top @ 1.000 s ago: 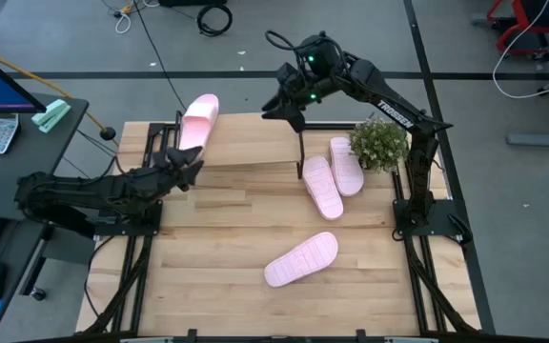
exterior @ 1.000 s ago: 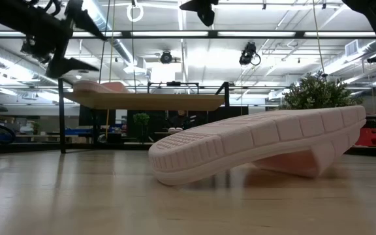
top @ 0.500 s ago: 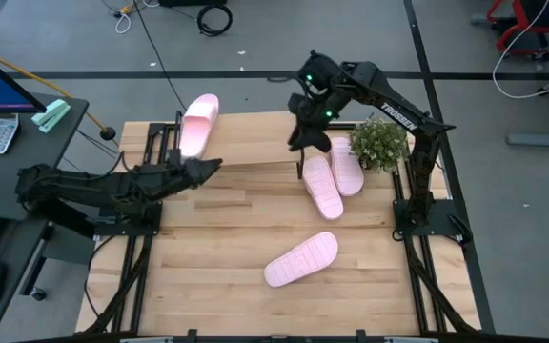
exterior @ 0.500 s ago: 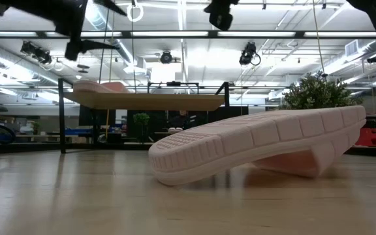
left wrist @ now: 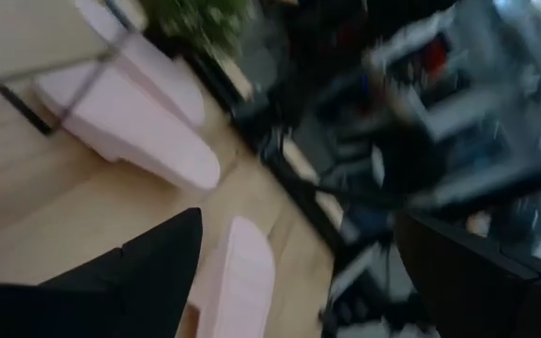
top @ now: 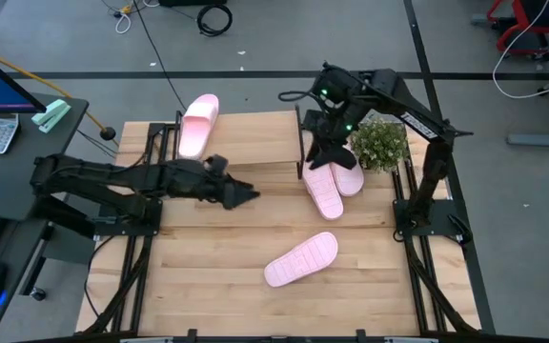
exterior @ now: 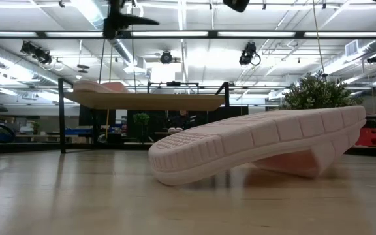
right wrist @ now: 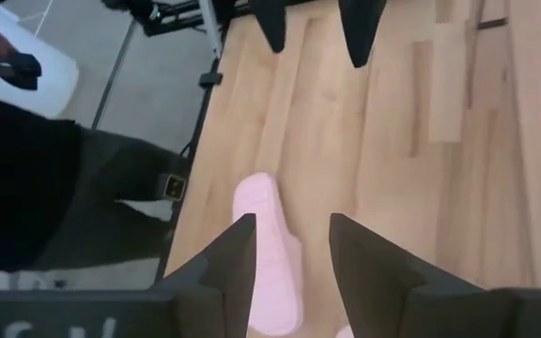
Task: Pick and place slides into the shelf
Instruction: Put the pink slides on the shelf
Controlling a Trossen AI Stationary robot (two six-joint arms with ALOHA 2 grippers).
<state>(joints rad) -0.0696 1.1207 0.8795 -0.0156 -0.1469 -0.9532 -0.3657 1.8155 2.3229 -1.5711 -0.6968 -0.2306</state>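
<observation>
High view: four slides are being tracked. One (top: 198, 125) is lying on the shelf (top: 246, 143) at the bench's far-left corner. Two (top: 323, 190) (top: 349, 174) are lying side by side beyond the shelf's right end, close to the plant (top: 381, 141) near the bench's far-right edge. The fourth (top: 301, 259) is lying on its own toward the bench's near edge, about mid-width; in the low view it (exterior: 260, 147) is seen tipped, sole facing the camera.

Left gripper (top: 246, 194) is being moved over mid-bench, fingers spread, nothing between them. Right gripper (top: 321, 160) is being moved well above the pair, fingers part-open and empty in the right wrist view.

Handling, judged: foam is being taken as light and soft, so it would compress under a hard pinch. The ribbed sole is likely giving decent friction. A grip across the strap or the sole's side edge is being favoured; a flat-lying sole offers little to pinch.
</observation>
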